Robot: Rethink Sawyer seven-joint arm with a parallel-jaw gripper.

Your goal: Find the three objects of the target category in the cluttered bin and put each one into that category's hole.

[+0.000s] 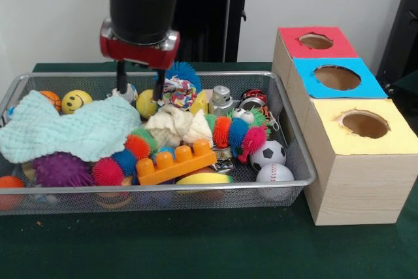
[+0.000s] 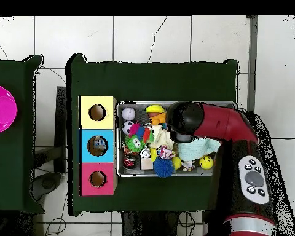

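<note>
Front view: my gripper (image 1: 139, 83) hangs empty, fingers apart, over the bin's (image 1: 287, 132) middle. I see no bottles; towel (image 1: 72, 130) and toys cover much.

Close front view, high overhead; wire bin (image 1: 287, 136) (image 2: 122, 173) shared.

The wire mesh basket (image 1: 297, 161) lies lengthwise on the green table, shallow and silver, heaped with toys, balls and cloths. No clear bottle shows plainly among the clutter. Just beside its end stands a row of three wooden boxes; the middle one has a bright blue top with a round hole (image 1: 337, 77). From overhead, something blue and white shows inside that hole (image 2: 98, 144).
</note>
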